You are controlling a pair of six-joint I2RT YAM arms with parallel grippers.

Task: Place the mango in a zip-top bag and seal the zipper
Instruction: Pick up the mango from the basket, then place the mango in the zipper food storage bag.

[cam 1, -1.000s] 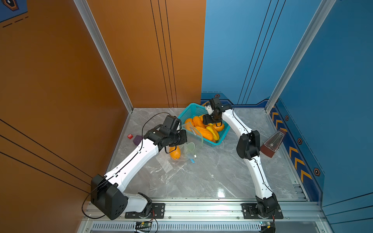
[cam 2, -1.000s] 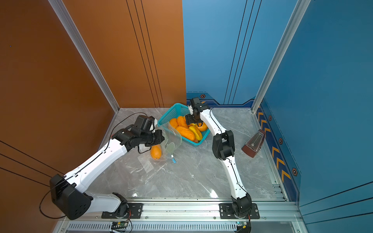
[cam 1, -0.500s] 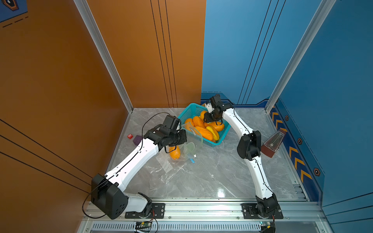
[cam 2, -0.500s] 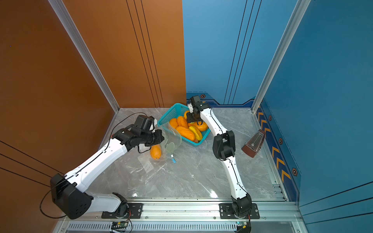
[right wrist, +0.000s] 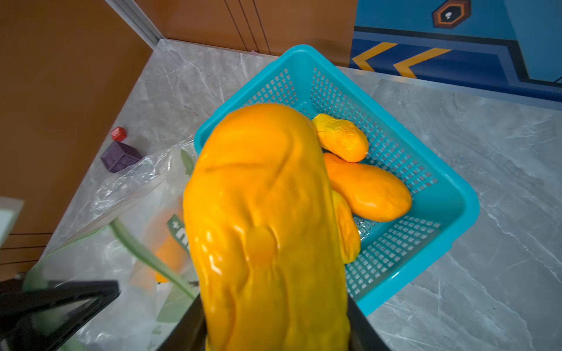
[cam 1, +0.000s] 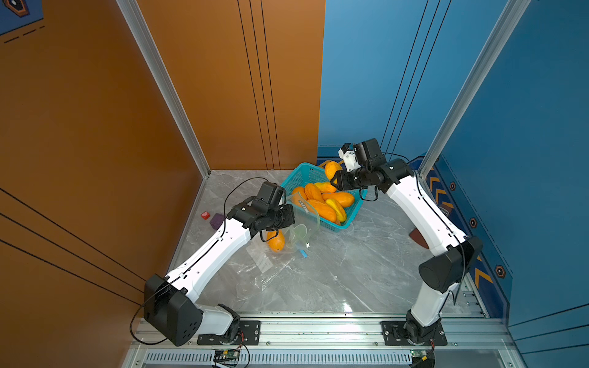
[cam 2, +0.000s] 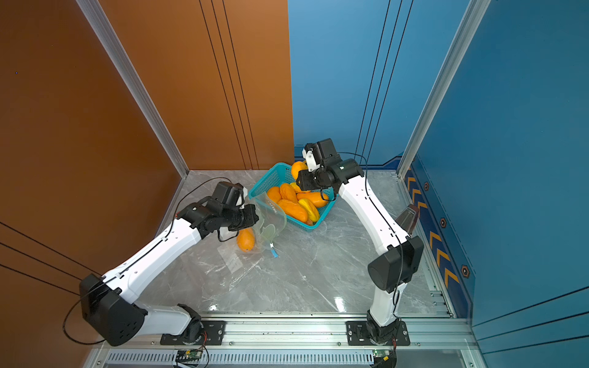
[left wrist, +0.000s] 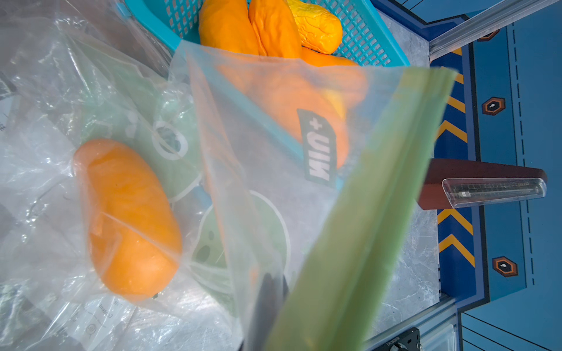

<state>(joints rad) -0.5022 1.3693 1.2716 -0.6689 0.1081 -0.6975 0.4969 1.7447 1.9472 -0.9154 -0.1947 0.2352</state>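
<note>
Currently in the right gripper [cam 1: 335, 179]: one mango [right wrist: 264, 218], clamped by one end between the black fingers [right wrist: 362, 330], with most of its length sticking out past them.
Held mango, place: in the air over the far corner of the basket [cam 1: 299, 174], clear of the fruit lying below and well apart from the bag; not yet inside it.
Left gripper [cam 1: 290, 216]: pinched tight on the top edge of the zip-top bag [cam 1: 305, 220], holding it up off the table [cam 1: 334, 286].
Bag, look and place: frosted clear plastic with green print, standing just beside the basket on the side nearest the left arm.
Zipper strip [left wrist: 365, 212]: green and unsealed; in both top views the mouth gapes as an open loop.
Basket, contents: teal mesh holding a pile of other mangoes [cam 1: 323, 208], some orange, some yellow.
Loose mango [cam 1: 276, 242]: lying on the table just below the left gripper, under clear plastic film; whether it is inside a bag cannot be told.
By the orange wall: red block [cam 1: 205, 215] and purple block [cam 1: 216, 220], close together on the table.
By the blue wall: metronome [cam 2: 406, 220], partly hidden behind the right arm in both top views.
</note>
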